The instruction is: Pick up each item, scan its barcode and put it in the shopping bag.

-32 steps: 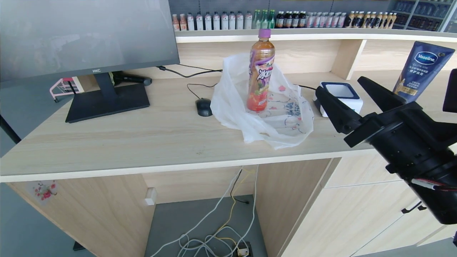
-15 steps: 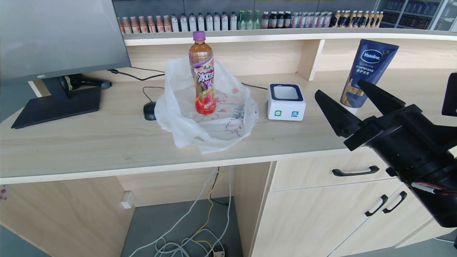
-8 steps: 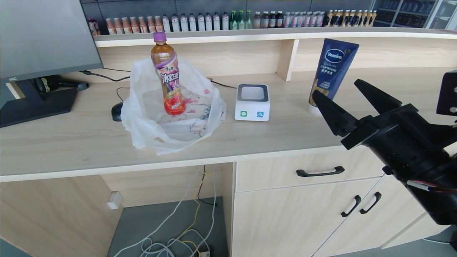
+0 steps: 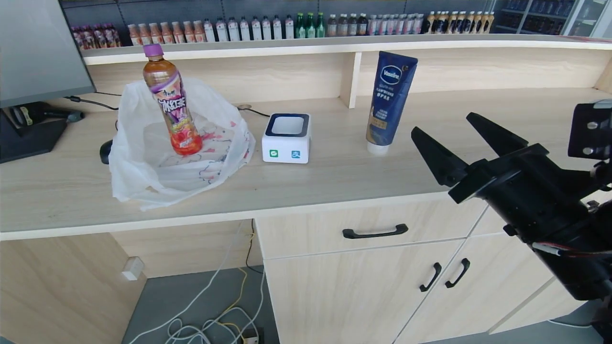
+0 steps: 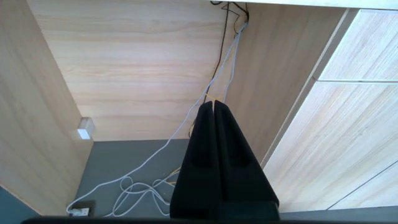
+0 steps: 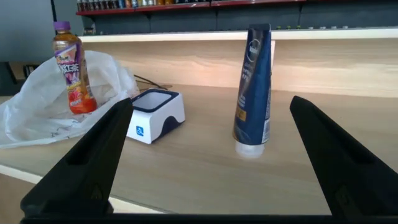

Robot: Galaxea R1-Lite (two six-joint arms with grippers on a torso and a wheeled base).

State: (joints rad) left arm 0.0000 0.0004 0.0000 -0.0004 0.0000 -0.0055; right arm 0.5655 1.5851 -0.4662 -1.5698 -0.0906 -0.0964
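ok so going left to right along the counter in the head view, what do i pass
monitor → shopping bag with the bottle standing in it → white scanner box → blue tube → right gripper, open

Black right claw (image 4: pixel 441 122), tapered fingers (image 4: pixel 437 157), maybe red cable (image 4: pixel 569 250)

Bright, even light is falling across the tabletop (image 4: pixel 334 177), so the blue tube (image 4: pixel 389 102) is casting only a faint, soft shadow at its base. Straight edges are bowing slightly toward the head view's borders, far from the tube.
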